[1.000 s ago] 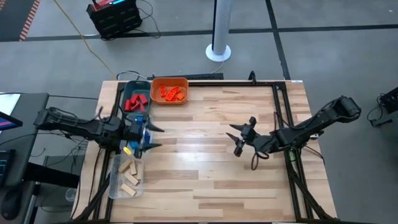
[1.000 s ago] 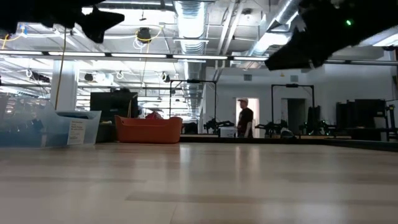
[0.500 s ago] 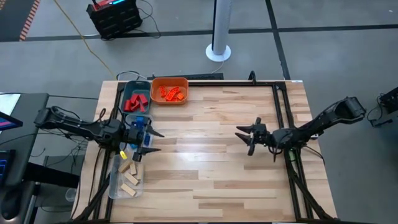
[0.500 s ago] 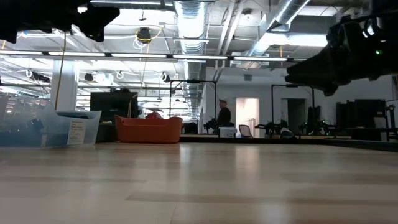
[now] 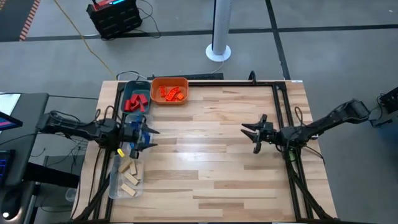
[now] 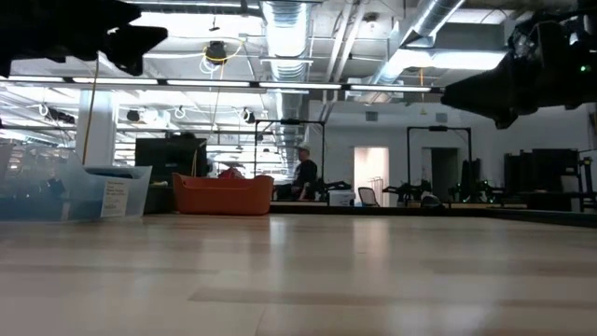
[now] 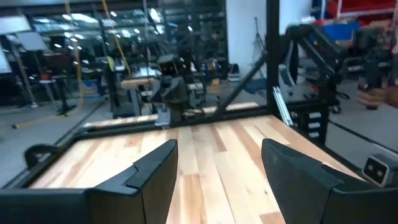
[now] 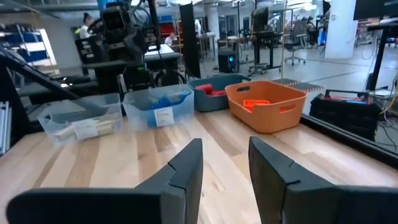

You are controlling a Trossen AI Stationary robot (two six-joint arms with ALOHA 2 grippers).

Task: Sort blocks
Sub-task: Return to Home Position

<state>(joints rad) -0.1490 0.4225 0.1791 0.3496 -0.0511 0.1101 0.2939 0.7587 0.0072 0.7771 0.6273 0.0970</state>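
Orange blocks (image 5: 169, 93) — orange tray (image 5: 154, 90).

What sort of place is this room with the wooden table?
Likely a robotics lab in a big open hall: bare ceiling ducts, more metal rigs behind, and a left arm and right arm over a table of sorting trays.

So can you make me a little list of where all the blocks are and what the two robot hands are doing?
orange blocks: in the orange tray
red blocks: in the teal tray
blue blocks: in the first clear tray
wooden blocks: in the second clear tray
loose blocks on the table: none seen
left gripper: open, empty, above the clear trays
right gripper: open, empty, above the table's right side
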